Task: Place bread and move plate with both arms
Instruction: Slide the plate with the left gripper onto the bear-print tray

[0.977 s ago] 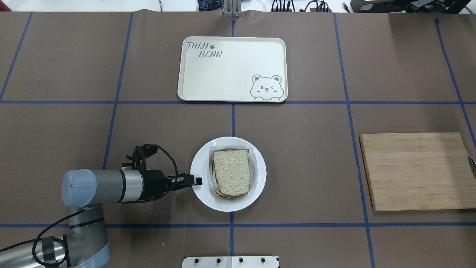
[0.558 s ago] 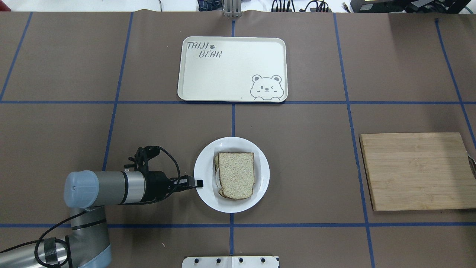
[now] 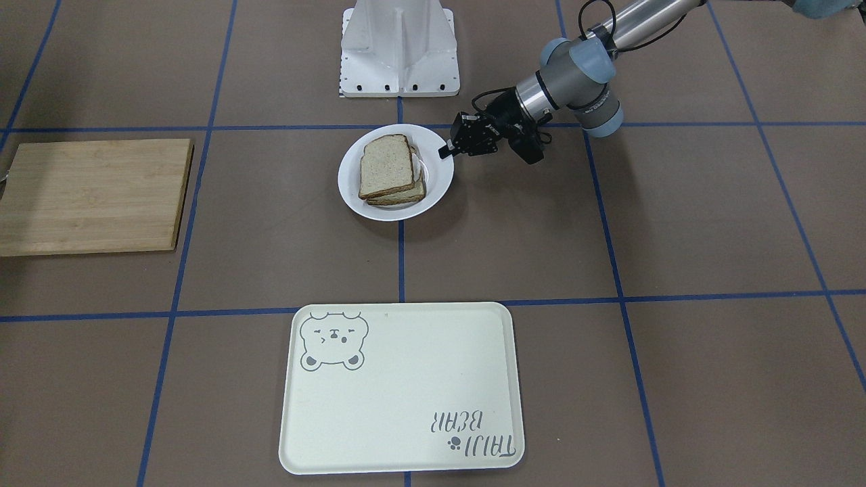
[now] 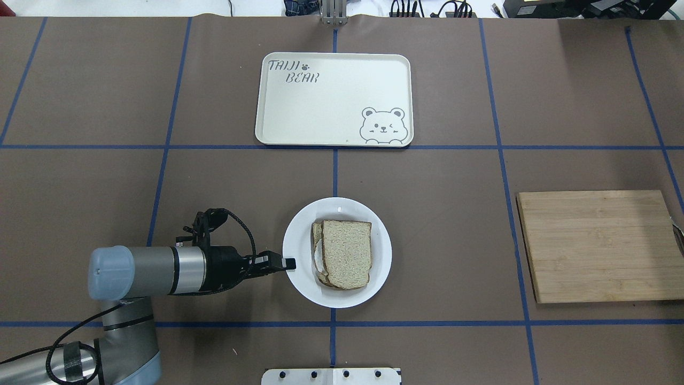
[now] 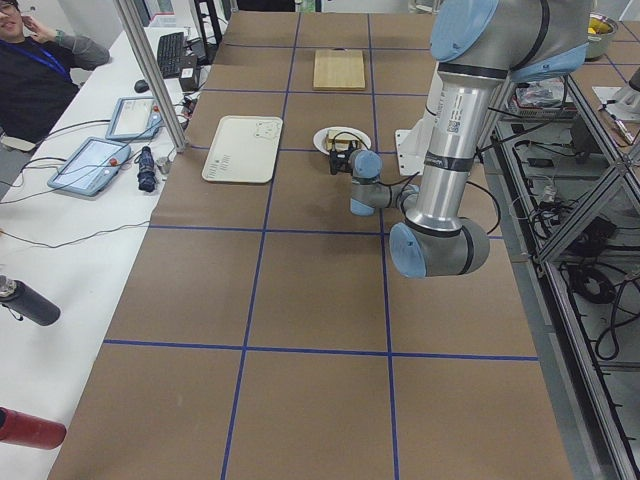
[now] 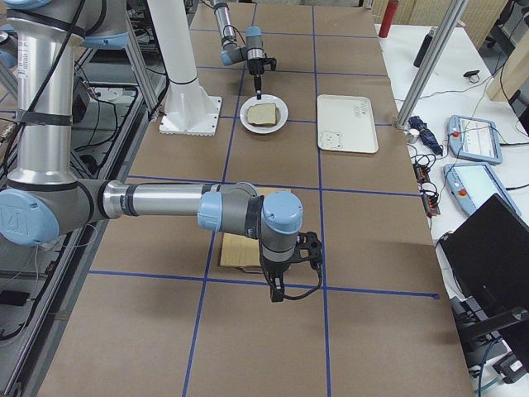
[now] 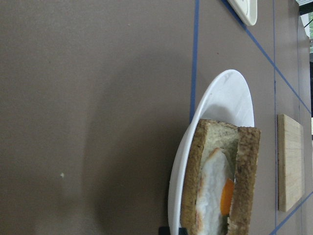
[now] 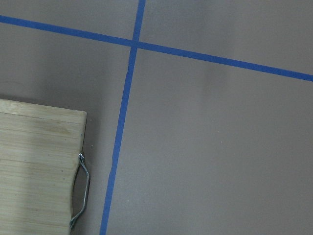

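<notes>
The white plate (image 4: 342, 209) sits on the table near the middle front, and also shows in the front view (image 3: 436, 186). The plain bread (image 4: 347, 251) lies on it, on top of a slice with a fried egg (image 7: 215, 196) that shows from the side in the left wrist view. My left gripper (image 4: 291, 263) reaches in flat from the left and is shut on the plate's left rim, as the front view (image 3: 446, 150) also shows. My right gripper (image 6: 277, 294) shows only in the exterior right view, over the table beside the board; it is wide open.
A cream bear tray (image 4: 334, 99) lies at the far middle. A wooden cutting board (image 4: 598, 246) with a metal handle (image 8: 80, 191) lies at the right. The robot's white base (image 3: 399, 47) stands at the near edge.
The plate with both slices has slid a little to the right, and my left gripper has moved right with it at the rim. The top bread slice has shifted slightly on the stack.
</notes>
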`<state>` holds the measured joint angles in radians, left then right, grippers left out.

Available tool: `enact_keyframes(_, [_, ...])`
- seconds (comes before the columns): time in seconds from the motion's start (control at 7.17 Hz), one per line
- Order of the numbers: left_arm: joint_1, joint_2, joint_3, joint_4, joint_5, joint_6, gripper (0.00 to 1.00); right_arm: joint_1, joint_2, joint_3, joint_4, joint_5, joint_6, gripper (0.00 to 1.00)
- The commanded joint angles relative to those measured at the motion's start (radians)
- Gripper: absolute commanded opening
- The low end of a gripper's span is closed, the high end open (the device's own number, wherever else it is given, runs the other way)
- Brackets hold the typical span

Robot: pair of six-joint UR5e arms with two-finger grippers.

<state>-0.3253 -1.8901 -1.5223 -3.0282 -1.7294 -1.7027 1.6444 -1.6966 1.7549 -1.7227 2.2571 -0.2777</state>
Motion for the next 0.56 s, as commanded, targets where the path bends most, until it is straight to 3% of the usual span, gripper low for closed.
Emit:
enact_keyframes(0.0, [-0.001,-0.004,-0.068,-0.009,0.045,-0.104,0.0,0.0,0.0,0.0,0.0,-0.002,-0.001,1.0])
enact_keyframes(0.42, [-0.001,-0.065,-0.062,0.012,0.27,-0.236,0.0,0.0,0.0,-0.002,0.0,-0.002,-0.001,1.0])
